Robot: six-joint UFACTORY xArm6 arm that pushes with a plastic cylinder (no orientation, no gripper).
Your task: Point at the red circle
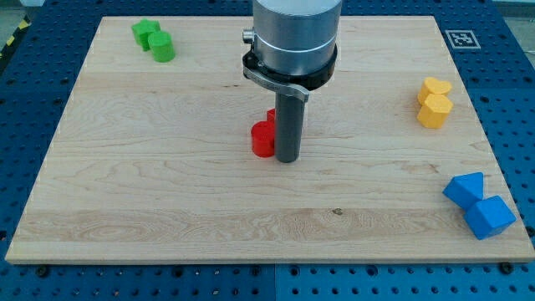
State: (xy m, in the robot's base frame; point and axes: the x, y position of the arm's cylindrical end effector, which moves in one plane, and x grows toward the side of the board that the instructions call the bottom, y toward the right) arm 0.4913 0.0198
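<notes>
Surface: pale wooden board, light grain, resting on blue perforated metal table. Small black-and-white marker tag fixed at board's top right corner. Little else of room visible.

Near top left corner: two green blocks touching, an angular green block and a green cylinder just below and right of it.

Near right edge, upper half: two yellow blocks touching, a yellow heart-like block above a yellow hexagonal block.

Near bottom right corner: two blue blocks touching, a blue wedge-like block above a blue cube-like block, the latter reaching board's edge.

Board centre: red circle block, a short red cylinder, standing upright. Second red block behind it, toward the top edge, mostly hidden by the rod; shape not determinable.

Arm: large grey cylindrical housing entering from top edge, black collar beneath, straight dark rod hanging vertical. No fingers on this rig, nothing grasped. My tip down at board level, immediately right of red circle block, touching or nearly so; contact not resolvable. Rod covers right side of both red blocks. Green, yellow and blue groups well apart from tip.
</notes>
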